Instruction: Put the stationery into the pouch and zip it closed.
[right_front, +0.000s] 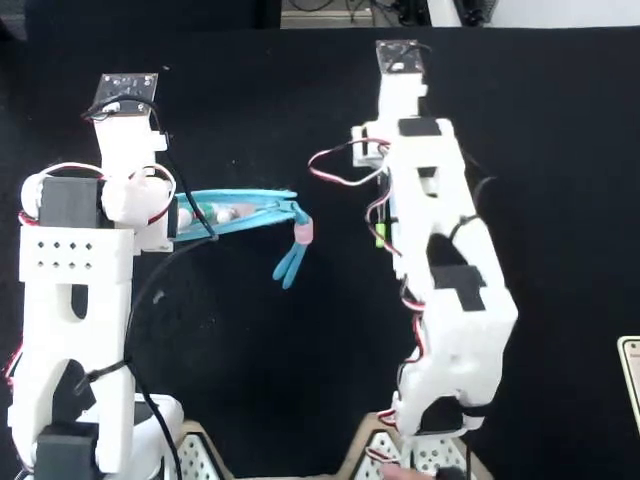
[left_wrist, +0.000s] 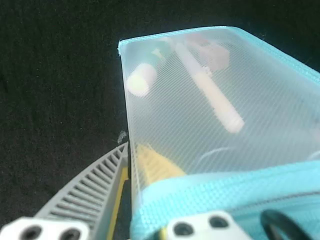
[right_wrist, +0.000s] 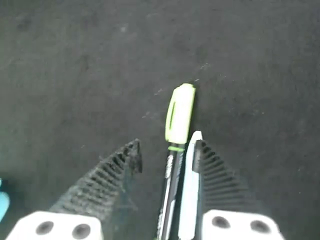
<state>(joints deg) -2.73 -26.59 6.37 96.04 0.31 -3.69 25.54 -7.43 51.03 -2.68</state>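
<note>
A translucent pouch (right_front: 240, 213) with teal edging is held up off the table left of centre, its teal strap (right_front: 295, 255) trailing toward the front. My left gripper (right_front: 180, 216) is shut on the pouch's end. Seen from the left wrist, the pouch (left_wrist: 215, 100) holds a white pen (left_wrist: 212, 95), a short white cylinder (left_wrist: 141, 80) and a pinkish item; the grey finger (left_wrist: 95, 185) presses its corner. My right gripper (right_wrist: 167, 145) stands open over a black pen with a green cap (right_wrist: 179, 112). A white pen (right_wrist: 189, 185) lies beside it, against one finger. From above, that green pen (right_front: 381, 235) shows beside the right gripper (right_front: 385, 222).
Black cloth covers the table (right_front: 260, 380). A pale card (right_front: 632, 385) pokes in at the right edge. The arms' base plates (right_front: 210, 455) sit along the front edge. The right arm's body (right_front: 450, 280) spans the middle right.
</note>
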